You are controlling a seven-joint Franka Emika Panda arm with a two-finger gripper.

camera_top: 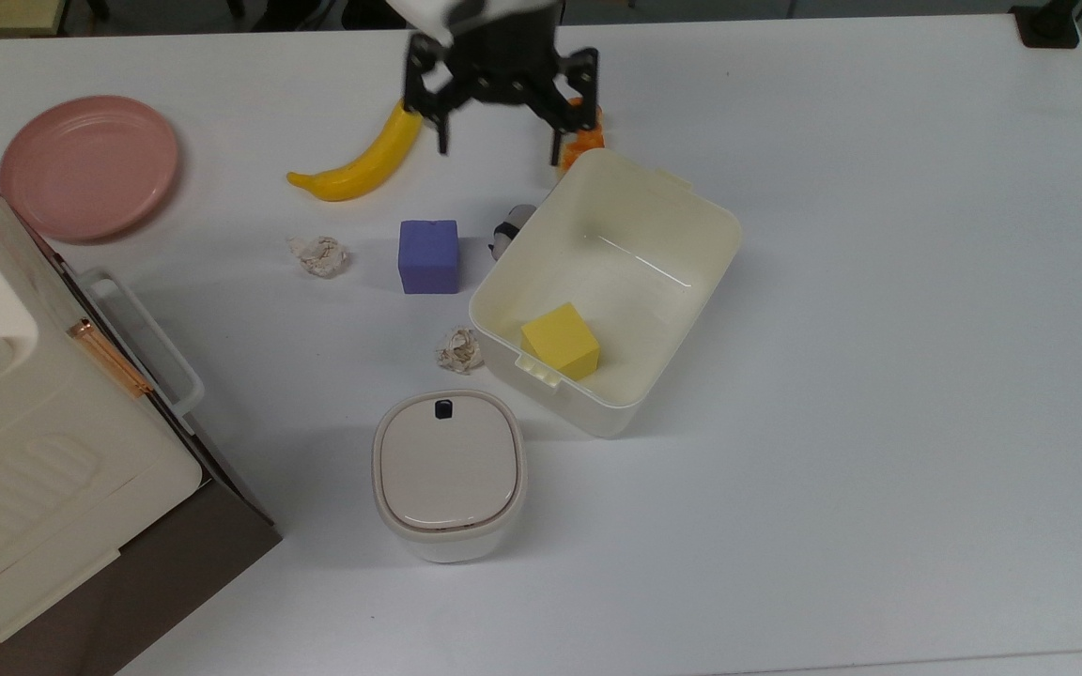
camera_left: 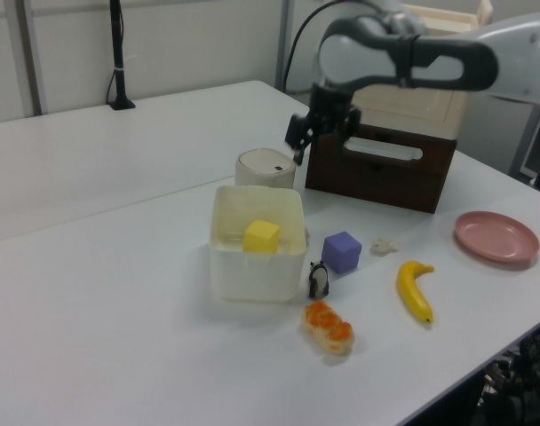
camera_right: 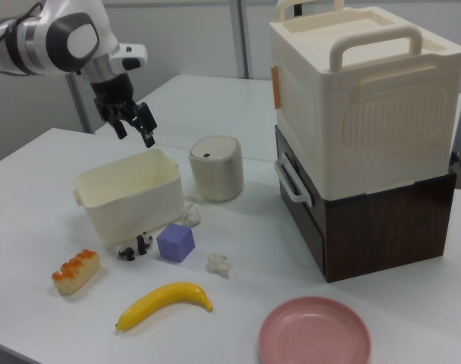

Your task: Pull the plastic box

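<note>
The plastic box (camera_top: 592,410) is a pale cream tub standing in the middle of the white table, with a yellow cube (camera_top: 560,342) inside near the short end closest to the top view's bottom. In the left view the plastic box (camera_left: 252,275) stands in front of the arm, and in the right view the plastic box (camera_right: 132,206) stands below the hand. My gripper (camera_top: 501,127) hangs open beyond the box's far short end, near the top view's top edge, holding nothing. It is raised well above the box, as my gripper (camera_left: 321,135) (camera_right: 133,133) appears from both sides.
A banana (camera_top: 363,160), a purple cube (camera_top: 428,255), two crumpled paper bits (camera_top: 318,255) and a small panda toy (camera_top: 506,230) lie at the box's left in the top view. An orange food piece (camera_top: 581,136), a lidded beige container (camera_top: 448,469), a pink plate (camera_top: 88,164) and a large cream-and-brown cabinet (camera_top: 34,451) stand around.
</note>
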